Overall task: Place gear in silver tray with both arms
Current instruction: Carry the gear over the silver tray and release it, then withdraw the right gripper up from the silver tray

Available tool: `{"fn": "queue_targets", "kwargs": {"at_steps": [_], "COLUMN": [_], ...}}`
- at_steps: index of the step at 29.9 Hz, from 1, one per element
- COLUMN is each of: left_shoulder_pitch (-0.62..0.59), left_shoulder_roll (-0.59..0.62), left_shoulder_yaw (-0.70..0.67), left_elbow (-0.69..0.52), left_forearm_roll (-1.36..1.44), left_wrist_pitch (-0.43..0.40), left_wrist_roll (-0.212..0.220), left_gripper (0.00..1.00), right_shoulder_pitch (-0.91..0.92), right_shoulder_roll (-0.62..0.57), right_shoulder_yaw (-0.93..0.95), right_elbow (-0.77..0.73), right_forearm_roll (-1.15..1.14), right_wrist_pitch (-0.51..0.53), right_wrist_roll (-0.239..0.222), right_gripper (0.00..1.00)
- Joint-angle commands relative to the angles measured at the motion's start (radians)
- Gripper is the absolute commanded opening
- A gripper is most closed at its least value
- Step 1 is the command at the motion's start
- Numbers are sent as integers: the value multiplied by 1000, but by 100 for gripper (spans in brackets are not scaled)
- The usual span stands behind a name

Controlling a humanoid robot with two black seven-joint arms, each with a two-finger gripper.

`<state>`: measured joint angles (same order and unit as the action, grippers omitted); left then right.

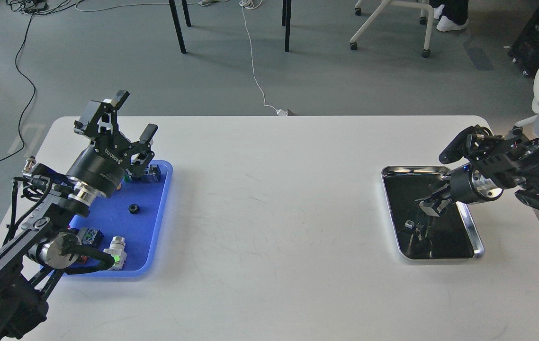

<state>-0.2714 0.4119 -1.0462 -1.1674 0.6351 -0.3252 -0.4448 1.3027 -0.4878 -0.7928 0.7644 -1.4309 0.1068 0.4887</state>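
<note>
Gear point(133, 208), small, black and round, sits loose on the floor of the blue tray point(153, 246) at about nine o'clock on the white table point(274, 213) in your head view. Your left gripper point(132, 116) hangs above the tray's far end, fingers spread wide and holding nothing; the gear lies toward six o'clock from it, apart from both fingers. At three o'clock the silver tray point(475, 234) rests flat, its dark floor mirroring the arm above. Your right gripper point(430, 204) points down over that tray's middle; seen small and dark, you cannot tell how far it is open. Other small parts lie in the blue tray around the gear.
</note>
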Motion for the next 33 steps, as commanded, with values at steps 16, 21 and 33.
{"fn": "queue_targets", "kwargs": {"at_steps": [16, 21, 33], "left_shoulder_pitch": [3, 1, -87], "left_shoulder_roll": [7, 45, 341], "left_shoulder_yaw": [-2, 0, 150], "left_elbow": [0, 0, -83], "left_forearm_roll": [-2, 11, 814], "left_wrist_pitch": [8, 3, -163], "left_wrist_roll": [-17, -35, -44], "left_gripper": [98, 98, 98], "right_shoulder_pitch": [-362, -523, -623], "right_shoulder_roll": [-52, 18, 38], "right_shoulder_yaw": [766, 938, 1072], "right_elbow": [160, 190, 193], "right_forearm_roll": [754, 1061, 1250], "right_wrist_pitch": [14, 62, 172], "right_wrist_roll": [0, 0, 0], "right_gripper": [98, 98, 98]}}
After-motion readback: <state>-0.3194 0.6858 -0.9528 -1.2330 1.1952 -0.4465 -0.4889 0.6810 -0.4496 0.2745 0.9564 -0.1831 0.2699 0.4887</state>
